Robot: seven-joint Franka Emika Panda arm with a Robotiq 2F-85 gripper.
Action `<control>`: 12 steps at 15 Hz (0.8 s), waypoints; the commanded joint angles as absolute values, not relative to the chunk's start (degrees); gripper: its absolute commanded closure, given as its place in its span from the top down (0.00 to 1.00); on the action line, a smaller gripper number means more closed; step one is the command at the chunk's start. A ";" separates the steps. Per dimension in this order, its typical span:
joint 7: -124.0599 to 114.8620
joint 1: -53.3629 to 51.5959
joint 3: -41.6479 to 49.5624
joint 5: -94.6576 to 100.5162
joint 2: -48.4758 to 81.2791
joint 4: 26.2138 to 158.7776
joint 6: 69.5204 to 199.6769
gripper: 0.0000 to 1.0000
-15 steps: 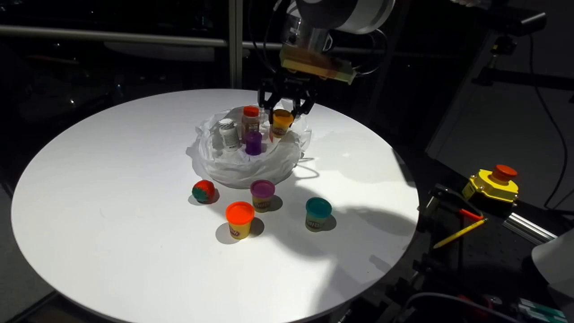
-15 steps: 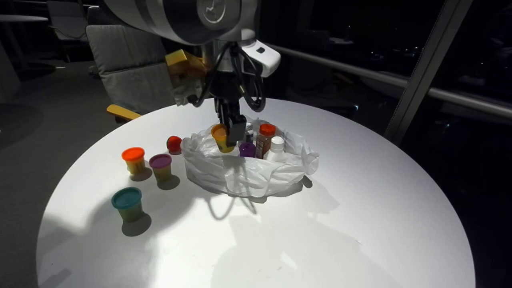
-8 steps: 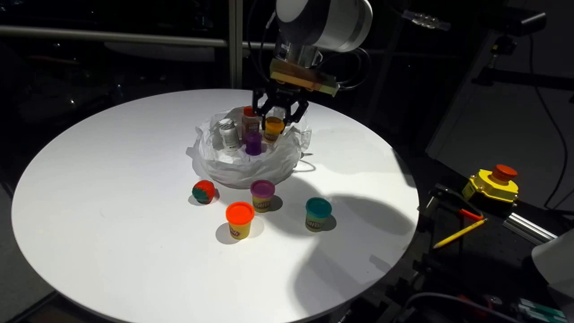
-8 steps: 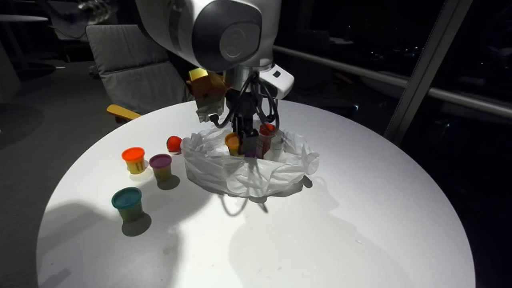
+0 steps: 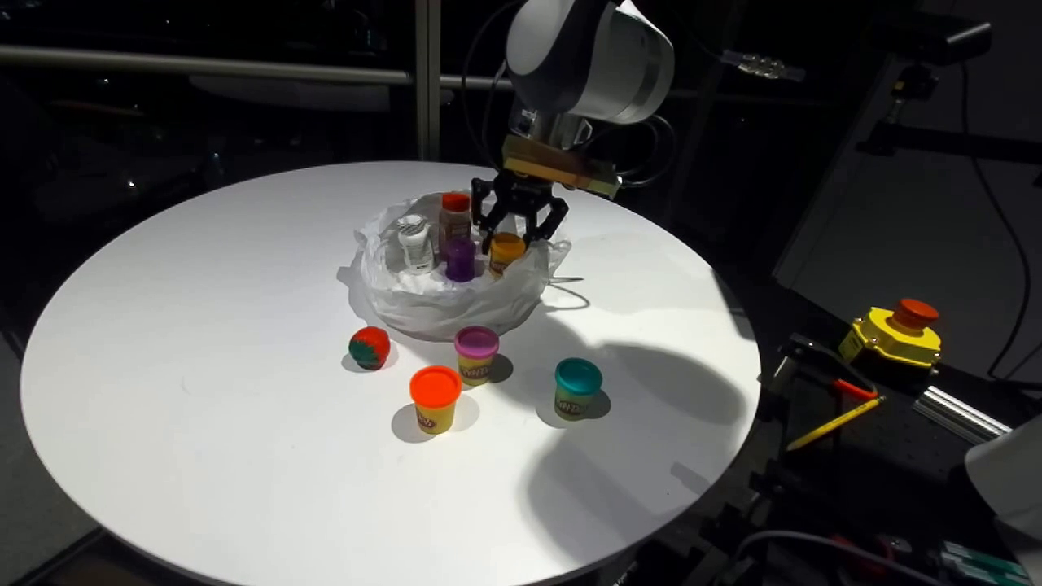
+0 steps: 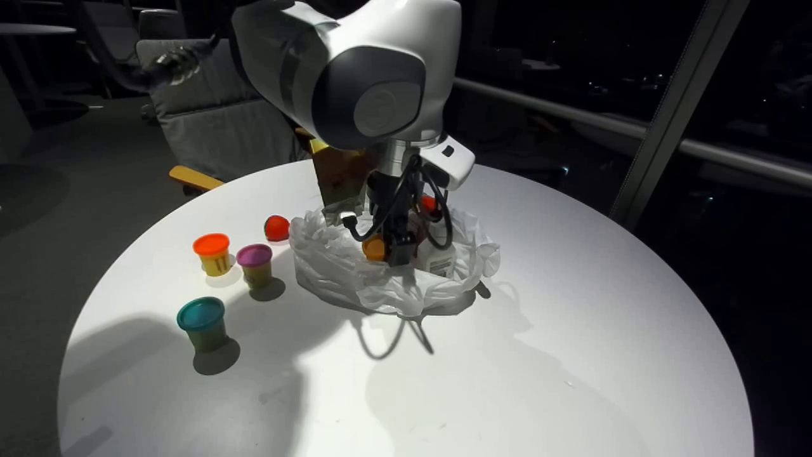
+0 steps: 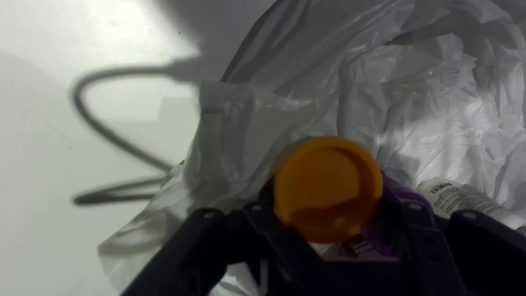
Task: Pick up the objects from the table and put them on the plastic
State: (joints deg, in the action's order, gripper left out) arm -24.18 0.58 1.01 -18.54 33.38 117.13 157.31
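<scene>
The gripper points down inside the plastic, its jaws fairly narrow, a fingertip on either side of the amber-lidded cup; whether they press on it or stand just clear, I cannot tell. The cup looks roughly upright, but a fold hides its base, so whether it rests on anything is unclear too. I take this for the setting-down. It should be light and stiff with smooth sides — a mild squeeze just under the lid ought to be enough.

Just beside the fingertips stands the purple cup, probably as light and easily knocked. Next to it is the red-capped bottle and, farther from the gripper, the white bottle; both would be better held round the body than by the cap. The plastic's wall rings them all, thin and limp, and could snag on a finger.

Outside that wall, on the table, are the magenta-lidded cup and a strawberry. Farthest from the gripper — well apart from it — the bright-orange-lidded cup and the teal-lidded cup want that same hold under the lid.
</scene>
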 commanded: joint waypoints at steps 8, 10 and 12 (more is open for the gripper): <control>-29.32 -10.44 6.33 -11.57 12.63 135.56 161.95 1.00; -32.90 -13.16 7.09 -5.40 7.26 139.54 155.98 1.00; -36.40 -13.88 5.37 1.44 3.35 142.18 148.73 1.00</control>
